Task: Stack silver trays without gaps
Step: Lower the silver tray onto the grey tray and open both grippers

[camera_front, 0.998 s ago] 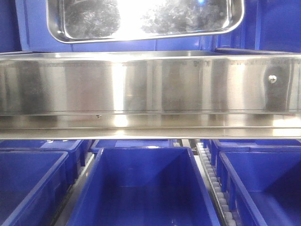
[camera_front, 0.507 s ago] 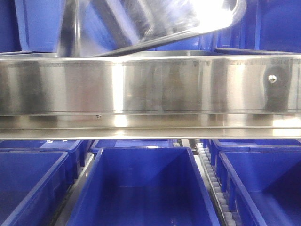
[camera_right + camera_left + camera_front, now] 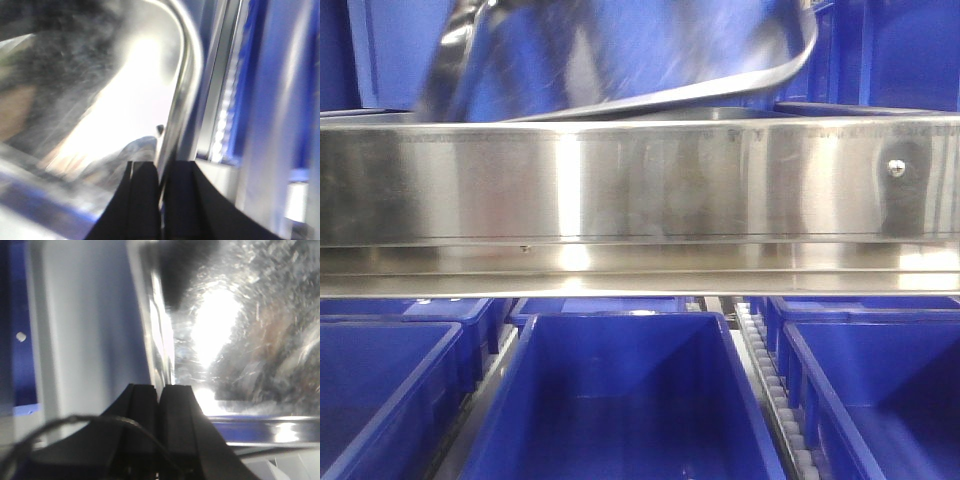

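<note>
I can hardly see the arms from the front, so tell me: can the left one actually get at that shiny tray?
Probably yes; it seems to have it already. The left gripper is closed on the silver tray's rim, with nothing between them. The right gripper pinches the other rim.

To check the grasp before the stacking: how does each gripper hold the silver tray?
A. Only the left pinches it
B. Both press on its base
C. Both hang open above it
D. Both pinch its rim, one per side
D: the left gripper and the right gripper each close on a rim of the silver tray.
</note>
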Available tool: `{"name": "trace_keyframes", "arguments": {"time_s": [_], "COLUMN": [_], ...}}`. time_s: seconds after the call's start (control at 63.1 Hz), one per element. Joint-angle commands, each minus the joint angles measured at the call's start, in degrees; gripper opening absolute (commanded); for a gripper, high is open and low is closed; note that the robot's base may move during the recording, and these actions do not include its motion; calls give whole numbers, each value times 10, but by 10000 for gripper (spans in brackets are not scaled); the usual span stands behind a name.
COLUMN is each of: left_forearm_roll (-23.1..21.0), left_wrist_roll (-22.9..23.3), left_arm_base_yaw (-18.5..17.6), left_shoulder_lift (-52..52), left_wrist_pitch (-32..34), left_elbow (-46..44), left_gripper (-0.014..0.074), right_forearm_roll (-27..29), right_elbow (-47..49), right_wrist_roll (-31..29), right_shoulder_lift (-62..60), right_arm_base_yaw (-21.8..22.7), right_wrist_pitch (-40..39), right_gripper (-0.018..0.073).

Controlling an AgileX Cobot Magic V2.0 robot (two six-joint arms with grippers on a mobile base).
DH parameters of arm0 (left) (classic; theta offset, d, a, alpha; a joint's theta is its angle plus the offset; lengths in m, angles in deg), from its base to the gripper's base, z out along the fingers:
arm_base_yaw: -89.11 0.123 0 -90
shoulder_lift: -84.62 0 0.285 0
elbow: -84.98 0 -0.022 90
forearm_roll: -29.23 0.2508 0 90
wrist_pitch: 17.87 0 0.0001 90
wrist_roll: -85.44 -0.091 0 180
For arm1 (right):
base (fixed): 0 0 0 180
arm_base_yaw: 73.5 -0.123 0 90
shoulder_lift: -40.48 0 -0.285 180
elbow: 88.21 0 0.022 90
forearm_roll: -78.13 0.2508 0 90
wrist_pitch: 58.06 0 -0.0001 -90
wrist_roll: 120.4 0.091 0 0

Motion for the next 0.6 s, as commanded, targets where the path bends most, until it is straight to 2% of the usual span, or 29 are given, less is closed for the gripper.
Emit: {"name": "trace_keyframes", "arguments": {"time_s": [0.0,0.032,0.111,0.174,0.301,0.38,0.491,0.586], "left_forearm_roll": [0,-4,-24,-40,-49,-57,-72,-86], "left_wrist_roll": [-5,-8,-27,-37,-45,-45,-48,-49], "left_arm_base_yaw": [12,16,25,29,30,29,29,29], "left_shoulder_lift": [-21,-21,-21,-21,-23,-30,-48,-75], "left_wrist_pitch": [5,5,4,3,3,1,2,6], "left_elbow": [-16,-16,-16,-16,-16,-16,-16,-16], "left_gripper": [-30,-13,47,121,322,404,428,428], "right_forearm_roll": [6,7,5,1,1,1,1,0], "right_elbow": [18,18,19,19,29,34,34,28], "right_wrist_roll": [-9,-9,-9,-9,-9,-9,-11,-22], "right_shoulder_lift": [-4,2,10,10,-3,-22,-59,-98], "right_arm_base_yaw": [8,9,10,10,10,10,10,10], "right_wrist_pitch": [-26,-26,-25,-27,-27,-31,-38,-42], "right_gripper": [340,426,570,637,608,594,542,428]}}
